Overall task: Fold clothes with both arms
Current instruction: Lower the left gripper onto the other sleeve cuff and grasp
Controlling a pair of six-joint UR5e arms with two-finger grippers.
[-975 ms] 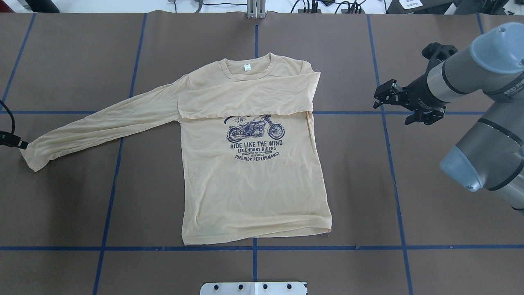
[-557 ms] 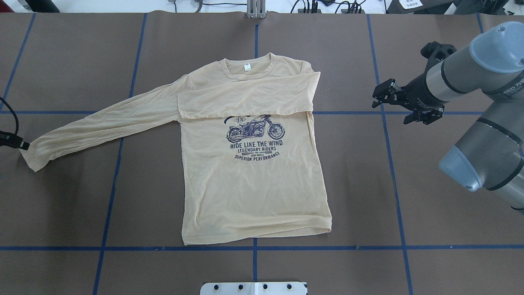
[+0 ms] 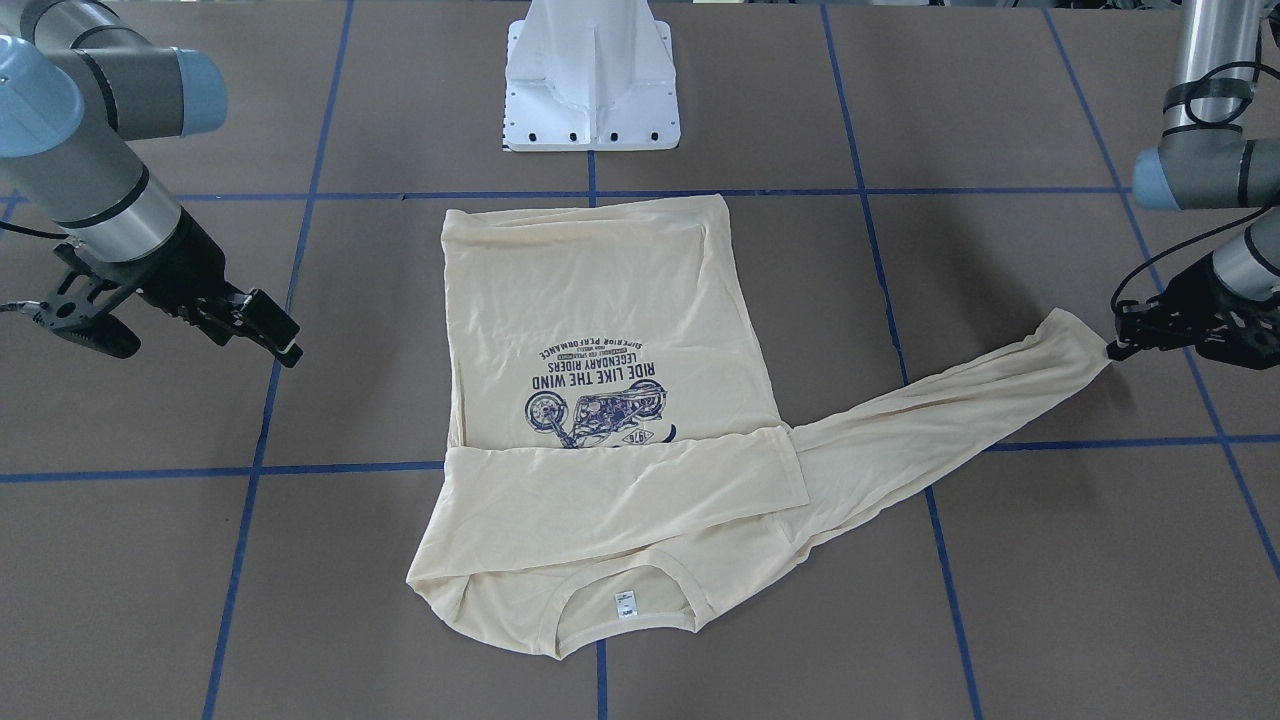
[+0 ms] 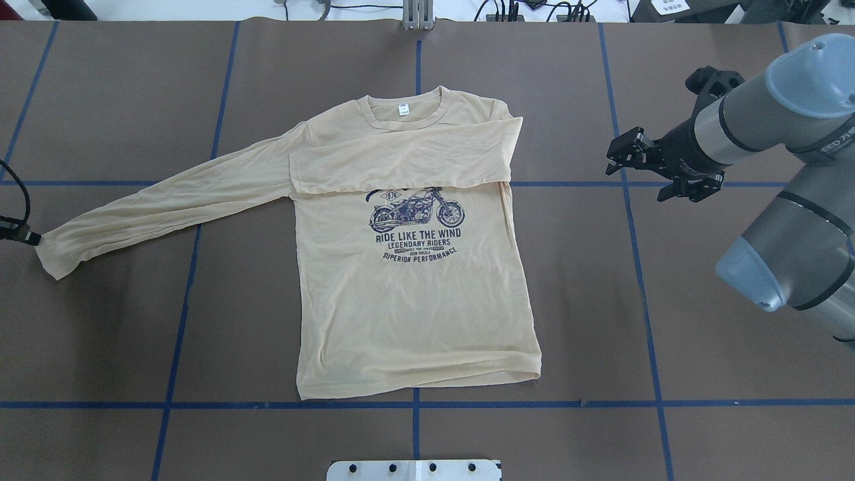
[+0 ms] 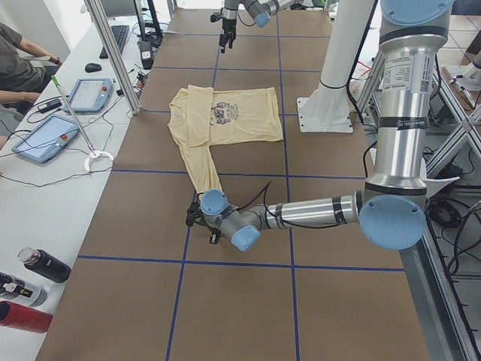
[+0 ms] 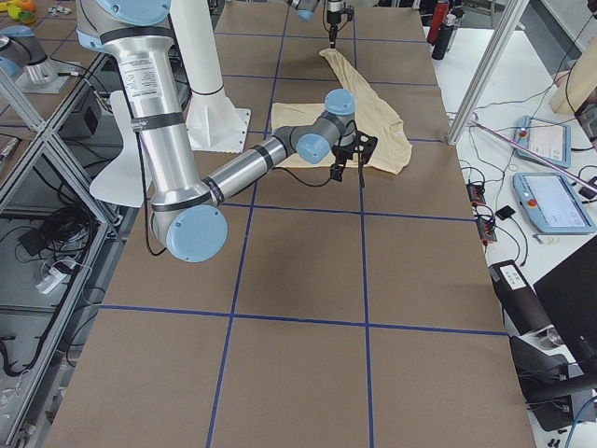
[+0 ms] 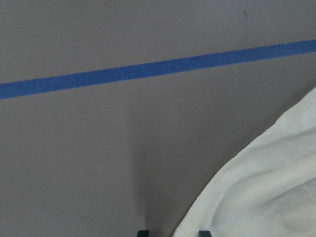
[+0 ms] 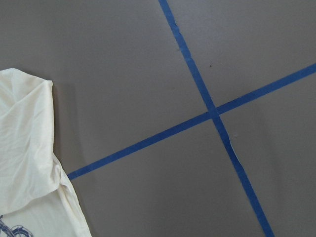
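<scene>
The cream-yellow shirt (image 4: 414, 314) lies flat, print up, in the middle of the brown table. One sleeve (image 4: 407, 160) is folded across the chest above the motorcycle print. The other sleeve (image 4: 167, 200) stretches out to the view's left. My left gripper (image 4: 37, 238) sits low at that sleeve's cuff (image 3: 1080, 345). In the left wrist view its fingertips (image 7: 143, 232) stand a small gap apart, with the cuff's edge (image 7: 266, 187) between them. My right gripper (image 4: 618, 155) hangs open above bare table, to the right of the shirt's shoulder, holding nothing.
Blue tape lines (image 4: 641, 267) grid the brown table cover. The white pedestal base (image 3: 590, 90) stands at the robot's side of the table. A side bench with tablets (image 5: 45, 135), bottles (image 5: 45, 267) and a seated person (image 5: 22, 68) runs along the far side.
The left gripper has come down slightly at the cuff. The right gripper has stayed nearly in place. The shirt has barely moved.
</scene>
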